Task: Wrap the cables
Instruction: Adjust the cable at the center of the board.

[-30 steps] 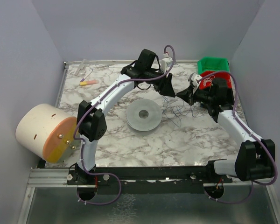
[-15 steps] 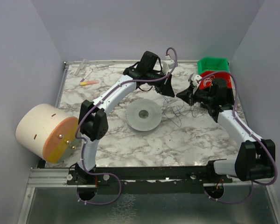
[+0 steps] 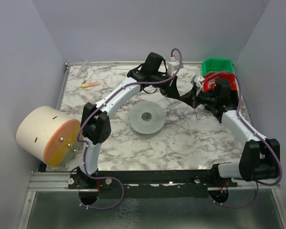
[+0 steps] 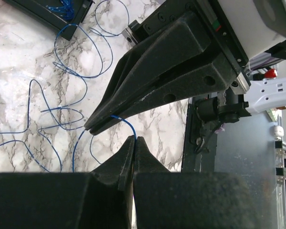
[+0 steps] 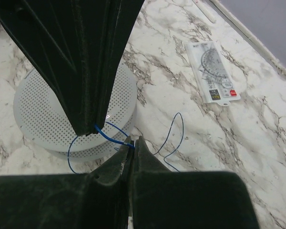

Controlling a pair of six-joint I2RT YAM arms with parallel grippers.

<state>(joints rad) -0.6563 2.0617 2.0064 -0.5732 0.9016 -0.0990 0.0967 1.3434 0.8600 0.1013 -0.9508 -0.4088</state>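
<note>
Tension is the worry here. Left gripper [image 4: 133,140] is pinched fully closed on the cable [image 4: 125,123], and right gripper [image 5: 132,140] is clamped just as tight on the same thin blue wire. The two tips almost touch in the air, with only a short arc of wire bridging them. The rest of the cable lies in loose, kinky loops on the worktop [image 3: 181,143], between the perforated disc [image 3: 147,117] and the green bin [image 3: 218,65] at the far right.

So, the risks. If the two arms pull apart too briskly, that hair-thin strand could slip out of one grip or kink harder. If it is dragged upward, the trailing loops may cinch into a knot or snag on the disc's rim. And with the tips this close, any small misjudged turn could knock one gripper against the other.
</note>
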